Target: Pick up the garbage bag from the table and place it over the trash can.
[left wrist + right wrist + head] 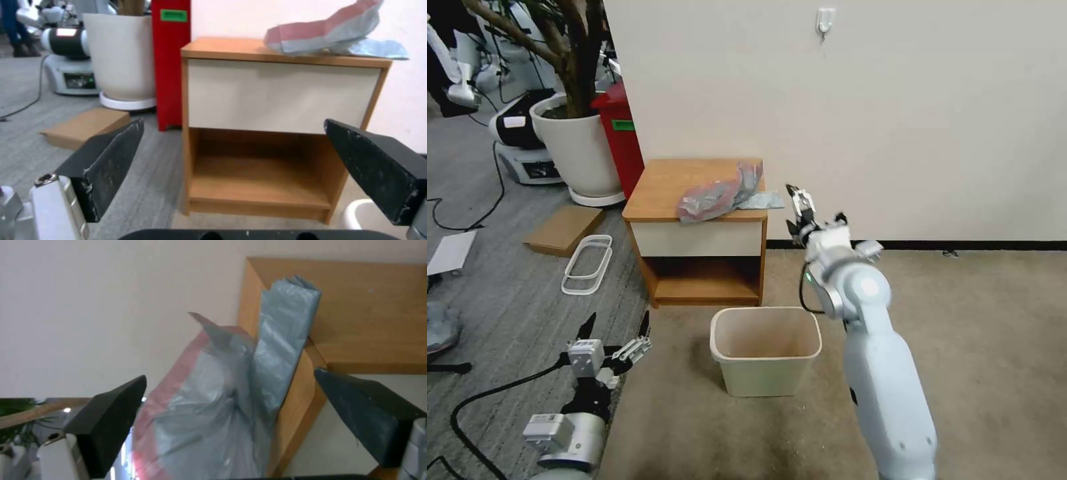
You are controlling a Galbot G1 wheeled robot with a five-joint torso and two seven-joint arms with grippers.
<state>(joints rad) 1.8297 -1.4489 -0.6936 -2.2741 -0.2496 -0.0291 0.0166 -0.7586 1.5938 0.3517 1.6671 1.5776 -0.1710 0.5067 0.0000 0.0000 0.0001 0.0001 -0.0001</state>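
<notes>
Two grippers gape; one garbage bag (718,197), one trash can (766,351).

Background clutter, far left: large white plant pot (579,150) with a thick trunk (570,60), standing on a white saucer. Tall red bin (622,137) just to the right of it, against the wall, green label (174,15) on its front. Flat cardboard box (564,229) on the grey carpet, white wire frame (588,263) beside it. Black cables (467,213) trailing across the floor. White wall hook (825,20) high on the wall.
</notes>
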